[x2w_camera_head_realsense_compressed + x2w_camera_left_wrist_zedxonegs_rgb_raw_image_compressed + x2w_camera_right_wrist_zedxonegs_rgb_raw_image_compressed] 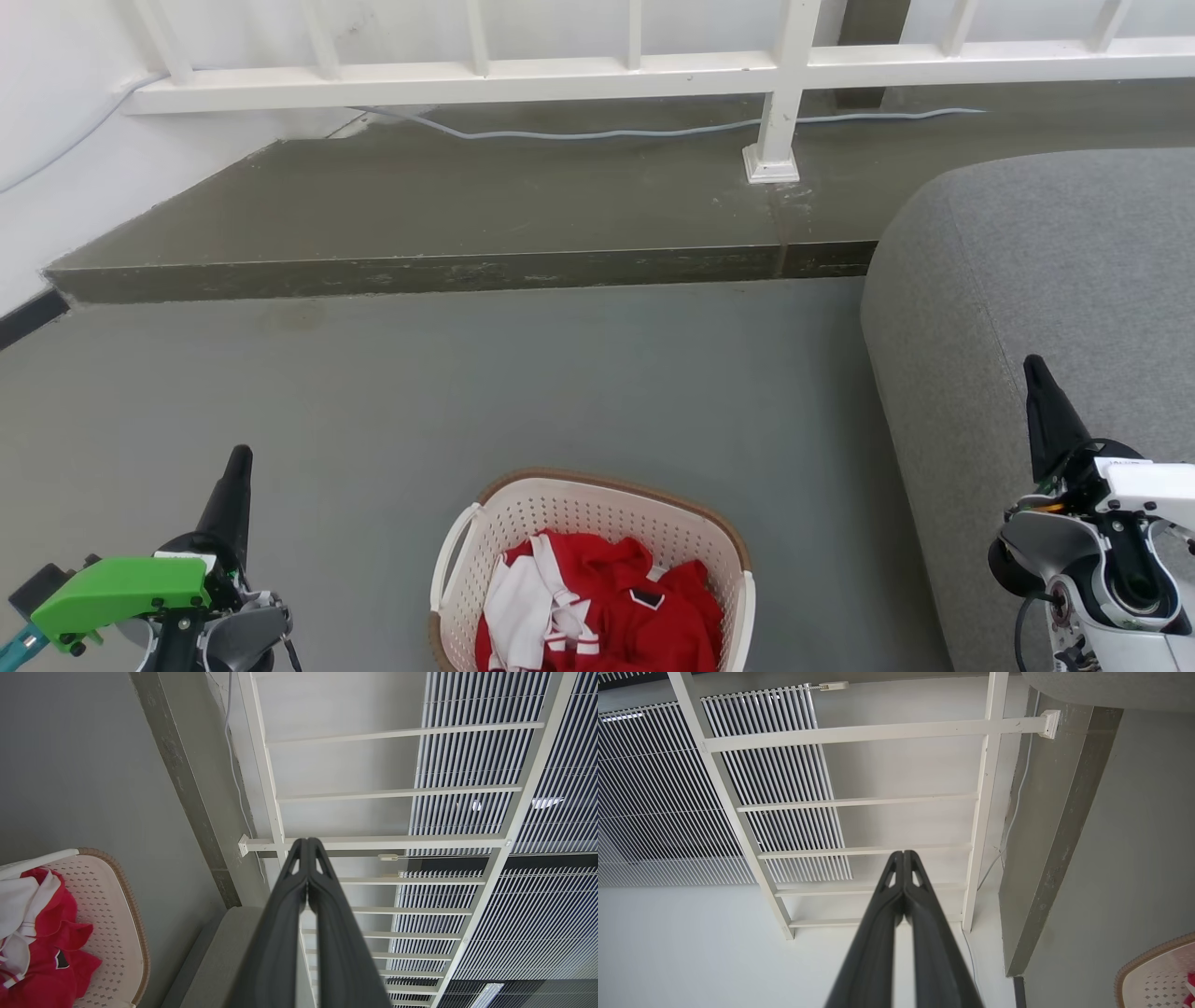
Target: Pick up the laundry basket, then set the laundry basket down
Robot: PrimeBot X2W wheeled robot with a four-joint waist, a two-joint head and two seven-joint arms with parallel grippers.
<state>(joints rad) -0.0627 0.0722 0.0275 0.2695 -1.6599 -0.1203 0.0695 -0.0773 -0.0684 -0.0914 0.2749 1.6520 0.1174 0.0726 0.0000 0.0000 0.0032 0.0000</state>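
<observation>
One laundry basket at bottom centre, with two white loop handles, one per side. Two grippers: the left gripper lower left, the right gripper lower right. One grey sofa at right. One white railing and one cable along the top.

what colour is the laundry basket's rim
Brown, woven-look. The laundry basket rim shows best in the left wrist view.

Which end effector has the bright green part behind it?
The left end effector, at the head view's lower left: a green piece sits at its base. The right end effector has a white base.
</observation>
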